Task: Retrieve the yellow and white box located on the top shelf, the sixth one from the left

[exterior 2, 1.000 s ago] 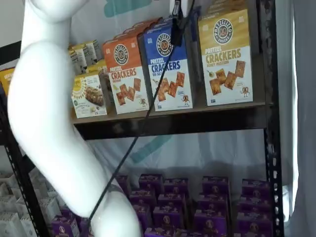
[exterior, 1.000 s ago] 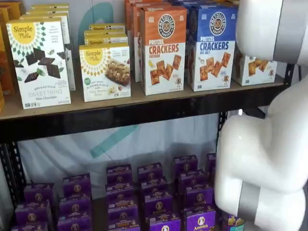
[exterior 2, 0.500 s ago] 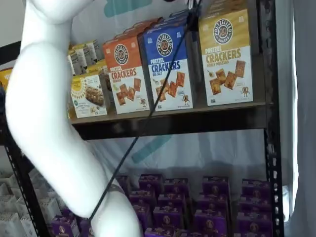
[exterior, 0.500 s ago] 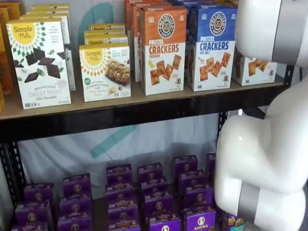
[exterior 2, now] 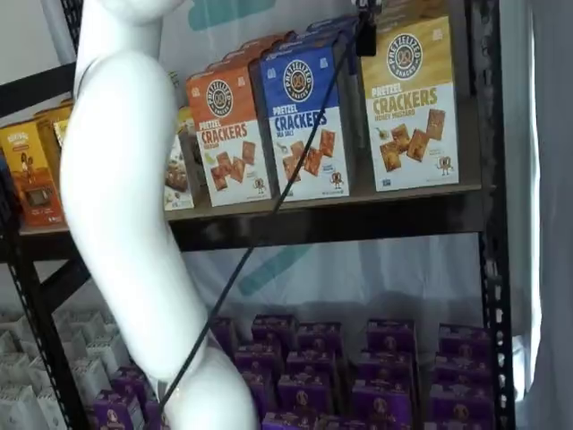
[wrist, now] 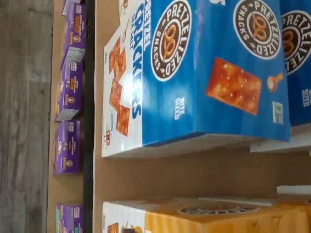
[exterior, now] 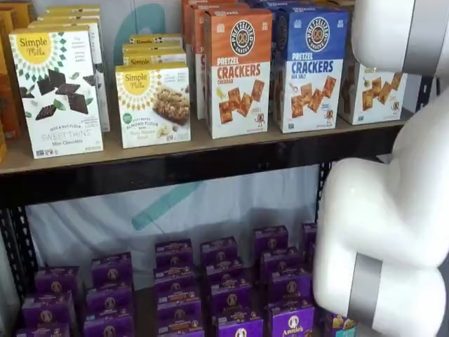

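Note:
The yellow and white box (exterior 2: 412, 98) stands upright at the right end of the top shelf (exterior 2: 358, 210), next to the blue box (exterior 2: 304, 125). In a shelf view the white arm hides its upper part (exterior: 375, 95). In the wrist view only a yellow strip of it (wrist: 204, 219) shows beside the blue box (wrist: 209, 73). My gripper (exterior 2: 365, 34) shows only as a black finger piece with a cable, hanging from the view's top edge between the blue and yellow boxes. No gap or grip can be made out.
An orange Crackers box (exterior: 237, 70) and Simple Mills boxes (exterior: 56, 91) stand further left on the shelf (exterior: 175, 158). Purple boxes (exterior: 224, 288) fill the lower level. The white arm (exterior: 386, 232) fills the right of one view. A black upright (exterior 2: 491, 224) stands right of the yellow box.
The arm has swung right. The black finger piece moved from in front of the blue box toward the yellow box's left edge. More of the yellow box now shows past the arm.

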Action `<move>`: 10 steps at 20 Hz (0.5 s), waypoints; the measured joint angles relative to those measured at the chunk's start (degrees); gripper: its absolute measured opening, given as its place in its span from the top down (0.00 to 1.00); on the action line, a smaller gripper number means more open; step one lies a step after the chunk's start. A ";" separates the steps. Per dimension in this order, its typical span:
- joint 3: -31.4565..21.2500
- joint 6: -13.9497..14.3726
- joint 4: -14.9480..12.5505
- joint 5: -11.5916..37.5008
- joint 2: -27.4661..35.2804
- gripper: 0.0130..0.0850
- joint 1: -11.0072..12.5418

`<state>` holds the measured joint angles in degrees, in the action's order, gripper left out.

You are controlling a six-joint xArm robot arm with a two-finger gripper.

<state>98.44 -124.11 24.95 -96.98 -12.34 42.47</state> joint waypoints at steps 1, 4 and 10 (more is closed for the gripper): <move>-0.11 0.02 -0.39 0.48 0.11 0.00 -0.35; -0.59 0.27 -0.72 1.73 0.40 0.00 -1.10; -1.49 0.74 -1.99 4.07 0.92 0.00 -2.80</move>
<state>96.96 -123.37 22.96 -92.91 -11.42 39.67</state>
